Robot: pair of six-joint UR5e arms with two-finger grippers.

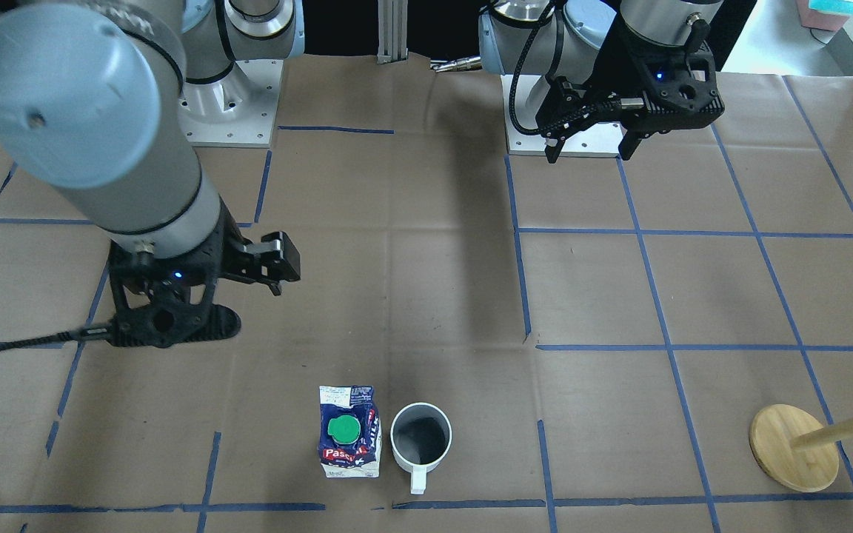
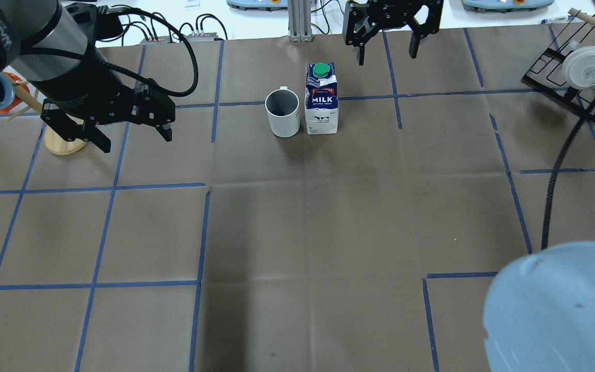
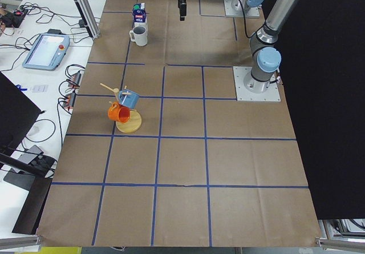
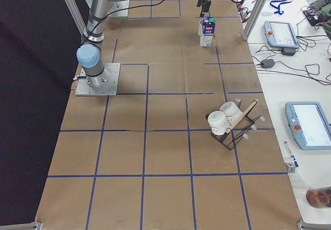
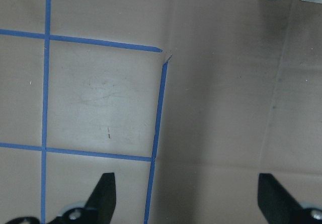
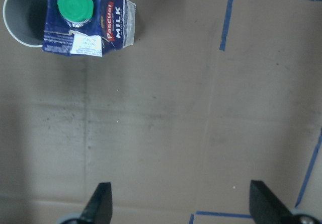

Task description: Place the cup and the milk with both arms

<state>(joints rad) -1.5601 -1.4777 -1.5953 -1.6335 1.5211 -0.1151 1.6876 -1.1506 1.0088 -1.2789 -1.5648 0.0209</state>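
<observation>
Cup (image 2: 282,112) and milk (image 2: 321,101) are stood upright side by side, possibly touching, at upper centre, seemingly already placed, since left gripper (image 2: 135,140) and right gripper (image 2: 386,56) are held wide, empty, clear.

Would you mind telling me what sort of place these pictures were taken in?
Most likely a robotics lab workcell. A left arm and a right arm are bolted onto a paper-covered table gridded with blue tape, and a teach pendant lies on the bench beside it.
</observation>
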